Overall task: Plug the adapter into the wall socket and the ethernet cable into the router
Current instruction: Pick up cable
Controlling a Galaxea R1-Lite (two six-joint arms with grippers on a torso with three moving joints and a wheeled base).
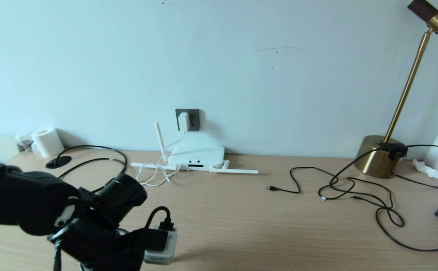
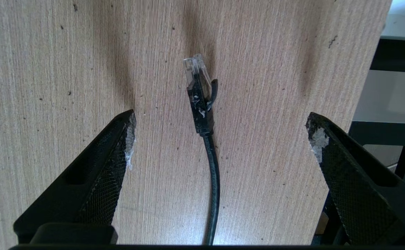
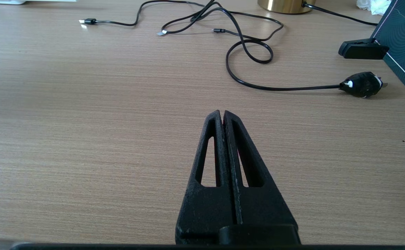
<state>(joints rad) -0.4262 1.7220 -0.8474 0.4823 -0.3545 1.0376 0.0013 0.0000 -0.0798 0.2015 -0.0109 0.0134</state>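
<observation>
A: What is seen nearest?

B: The left claw (image 2: 219,128) is held spread wide above the bench (image 2: 49,69), close to its near edge. The ethernet cable (image 2: 211,166) is laid flat between the two fingers, touched by neither, its clear plug at the far end. In the head view the left arm is seen low at the near left, and the cable's plug is hidden behind it there.

A: And the right claw?

B: The right claw (image 3: 223,113) is clenched on nothing, and bare wood is left in front of it. Beyond it, thin black cables (image 3: 247,52) are looped on the right, ending in a black plug (image 3: 362,84) near a dark board (image 3: 404,41).

A: What is found further back?

B: A wide clear stretch is left in the bench's middle. The router (image 1: 196,155) is set against the wall, one antenna upright, others flat. The adapter (image 1: 183,121) is already seated in the wall socket (image 1: 193,119), its white cord (image 1: 155,174) tangled beside the router. A paper roll (image 1: 47,142) is stood at far left and a brass lamp (image 1: 382,156) at far right.
</observation>
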